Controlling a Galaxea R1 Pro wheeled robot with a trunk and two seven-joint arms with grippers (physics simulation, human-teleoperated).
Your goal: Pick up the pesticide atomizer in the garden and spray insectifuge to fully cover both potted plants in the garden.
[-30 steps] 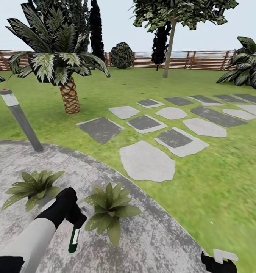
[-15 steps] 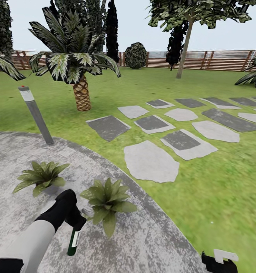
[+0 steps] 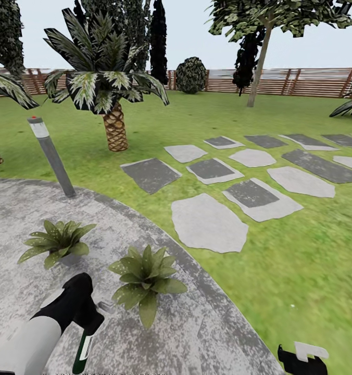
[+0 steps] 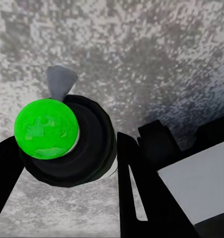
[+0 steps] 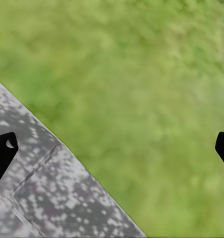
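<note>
Down low at the left of the head view: left claw [image 3: 87, 325] clenched on the pesticide atomizer [image 3: 82, 352], bottle hanging nearly upright over the round grey patio [image 3: 197, 333]; in the left wrist view, bright green tip [image 4: 46, 129] seen end-on between the dark fingers [image 4: 141, 188], speckled paving behind; just beside that claw, the nearer potted plant [image 3: 143, 278], apart from the bottle; farther along the patio, the second potted plant [image 3: 59, 240]; beyond, grey bollard lamp [image 3: 51, 155], palm [image 3: 105, 83], stepping stones [image 3: 210, 223] on the lawn [image 3: 301, 260], slatted fence [image 3: 301, 82]; right claw [image 3: 302, 359] at the lower right corner, released, tips [image 5: 3, 151] wide apart over the patio edge and grass.
</note>
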